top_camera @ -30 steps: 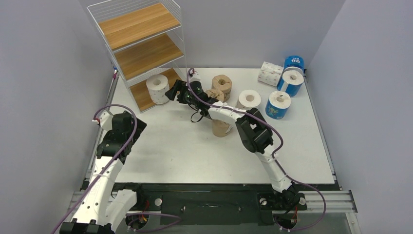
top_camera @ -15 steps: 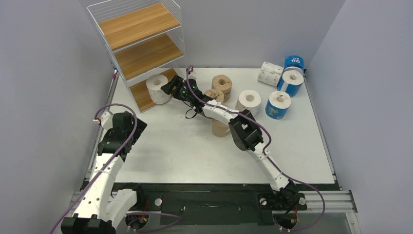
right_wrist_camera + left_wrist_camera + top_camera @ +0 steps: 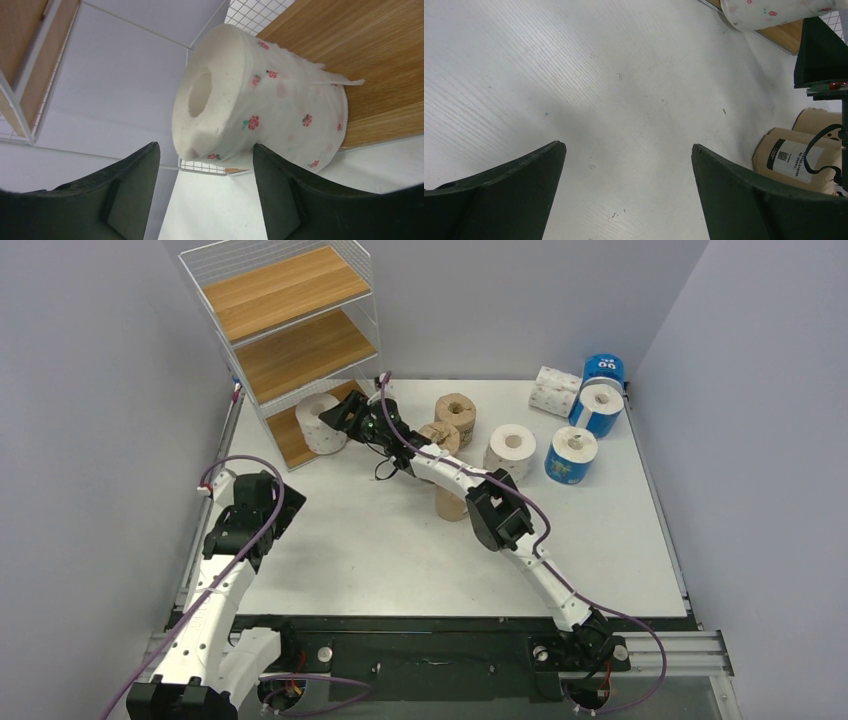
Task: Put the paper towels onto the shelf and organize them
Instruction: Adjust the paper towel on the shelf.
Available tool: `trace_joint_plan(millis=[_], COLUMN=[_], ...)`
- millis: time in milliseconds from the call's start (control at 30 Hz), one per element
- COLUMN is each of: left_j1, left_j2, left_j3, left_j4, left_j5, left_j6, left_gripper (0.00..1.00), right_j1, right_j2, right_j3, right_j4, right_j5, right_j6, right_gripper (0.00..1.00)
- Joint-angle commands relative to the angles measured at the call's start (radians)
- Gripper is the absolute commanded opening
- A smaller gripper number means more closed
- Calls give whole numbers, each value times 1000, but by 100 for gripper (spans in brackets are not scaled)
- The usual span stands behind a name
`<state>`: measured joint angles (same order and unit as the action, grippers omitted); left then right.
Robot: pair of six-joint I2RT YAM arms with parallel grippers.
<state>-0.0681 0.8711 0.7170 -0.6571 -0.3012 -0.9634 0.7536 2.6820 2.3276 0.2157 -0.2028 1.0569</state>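
The shelf (image 3: 285, 290) stands at the back left, and a white flower-printed paper towel roll (image 3: 318, 424) sits upright at the front edge of its bottom board. My right gripper (image 3: 340, 420) is open just right of that roll. In the right wrist view the roll (image 3: 260, 95) lies past the fingertips on the wooden board (image 3: 360, 60), with the right gripper (image 3: 206, 147) holding nothing. My left gripper (image 3: 268, 512) hangs open over bare table at the left, and the left wrist view shows the same gripper (image 3: 626, 145) empty.
Three brown-wrapped rolls (image 3: 456, 415) (image 3: 440, 435) (image 3: 452, 502) stand mid-table under the right arm. A white roll (image 3: 511, 446), three blue rolls (image 3: 571, 455) (image 3: 598, 405) (image 3: 603, 367) and a lying flower-printed pack (image 3: 556, 390) are at the back right. A brown roll (image 3: 796, 157) shows in the left wrist view.
My right arm has reached further left toward the shelf, and the white roll has shifted slightly onto the bottom board. Its jaws have narrowed a little. The left arm barely moved.
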Motion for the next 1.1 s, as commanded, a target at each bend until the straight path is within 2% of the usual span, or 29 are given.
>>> trace_joint_plan(millis=[0,200,400,467,600,800,1067], left_j1=[8,8,-23,-77,-231,-282,-277], left_j2=[-15,-5,49,75,170,373,649], left_j3=[6,39,37,31,37,4,161], left_j4=[45,113,328,410,573,862,901], left_j5=[3,1,85,68,-79,-202,-274], left_j6=[14,90,201,247,342,444,548], left_gripper=[97,97,96,96,96,96,96], right_j1=[3,-44,-91,-103,-108,-101,-96], right_j2=[-26,-319,-644,-751,-964,-1231,-1511], right_j3=[-13,-411,-787,-921,-1157,-1393,-1598], right_j4=[82,216,252,274,270,203,95], right_j5=[-43,-28,-3,1,40,70,94], right_j6=[22,5,-49,-55,-114,-180,-244], right_gripper=[64,70,74,75,75,75,75])
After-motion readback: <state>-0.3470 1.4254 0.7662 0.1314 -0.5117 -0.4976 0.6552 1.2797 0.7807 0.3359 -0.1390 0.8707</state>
